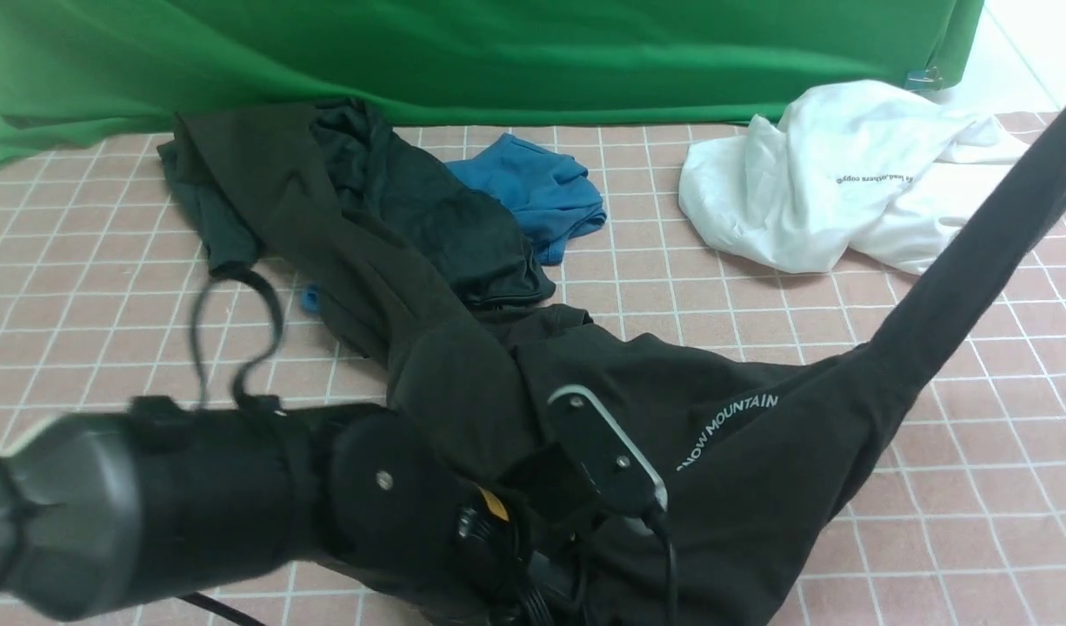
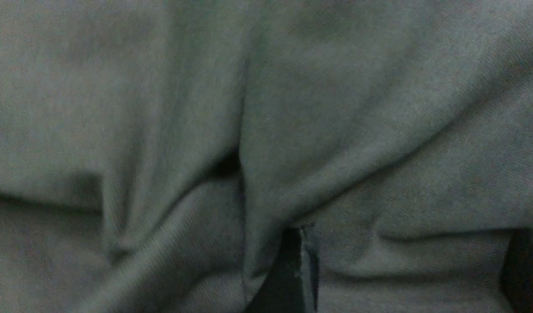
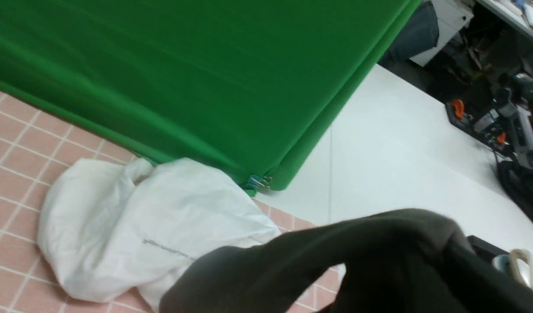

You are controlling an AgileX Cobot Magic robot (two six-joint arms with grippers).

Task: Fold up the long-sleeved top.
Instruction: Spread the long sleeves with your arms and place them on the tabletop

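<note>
Left arm [image 1: 150, 513] overlaps the long-sleeved top [image 1: 759, 452]; its sleeve [image 1: 976, 287] stretches taut rightward.

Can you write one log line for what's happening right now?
top: unfolded, crumpled | sleeve: pulled taut up right | left arm: low over top

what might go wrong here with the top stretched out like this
The long-sleeved top lies tangled with the dark shirt at the far left, so pulling on the taut sleeve may drag that shirt along. Its cloth is also bunched against the left arm and fills the left wrist view, so it could snag there or get gripped in several layers.
</note>
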